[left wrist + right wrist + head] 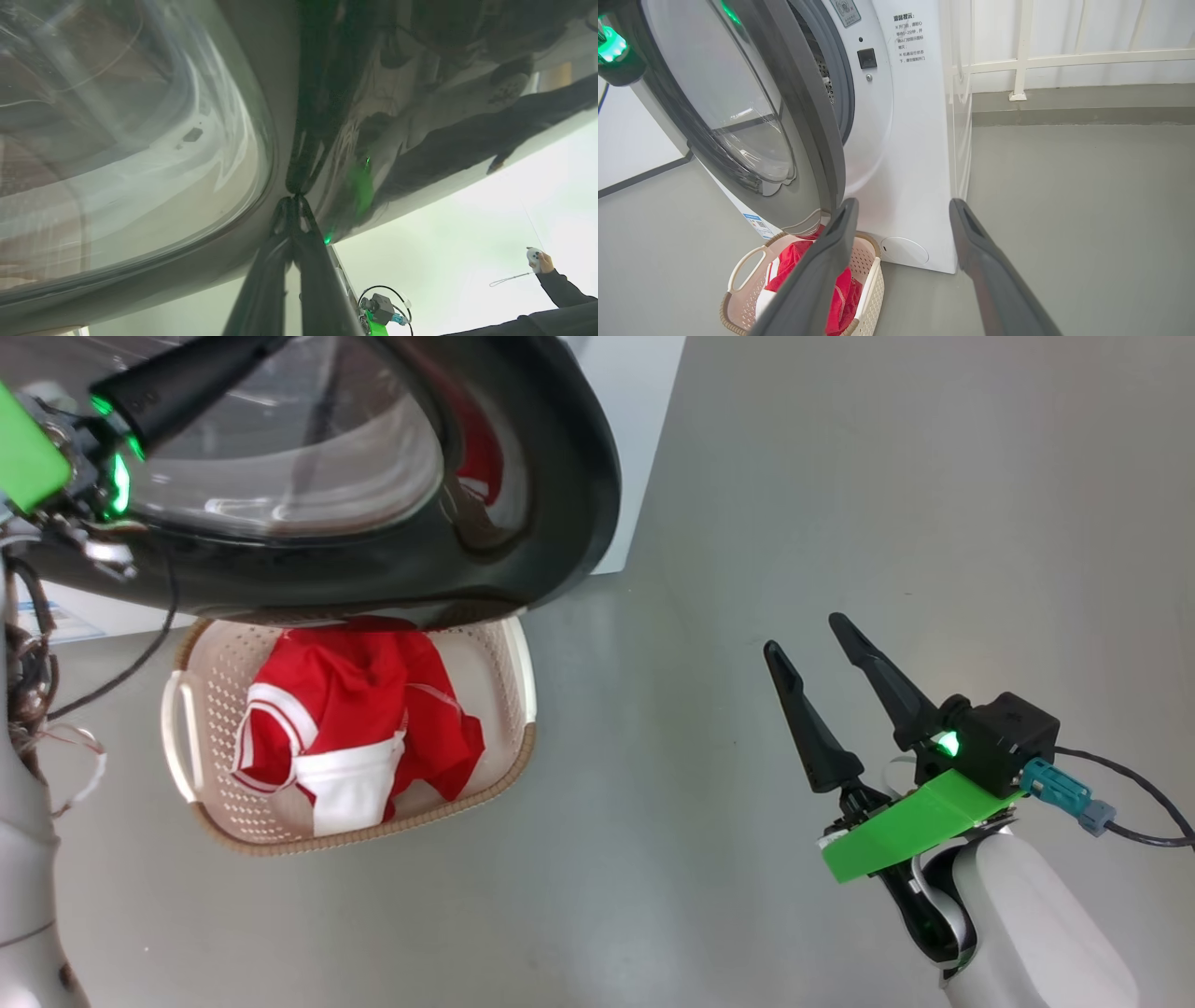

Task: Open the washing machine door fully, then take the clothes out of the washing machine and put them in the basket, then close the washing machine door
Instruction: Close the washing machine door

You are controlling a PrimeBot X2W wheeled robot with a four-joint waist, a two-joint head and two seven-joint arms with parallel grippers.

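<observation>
Left claw together against door | right claw apart, empty | washer notice: Chinese text

The washing machine door stands open across the upper left, its glossy black rim around the bulging glass, and the left gripper lies over that glass with its dark fingers pressed together; behind the door shows a white strip of the washing machine. Below the rim, the basket sits on the grey floor with its far edge hidden by the door, and the clothes, red with white trim, lie heaped inside it. At the lower right, well apart from the basket, the right gripper hangs over bare floor with its two fingers spread and nothing between them.
</observation>
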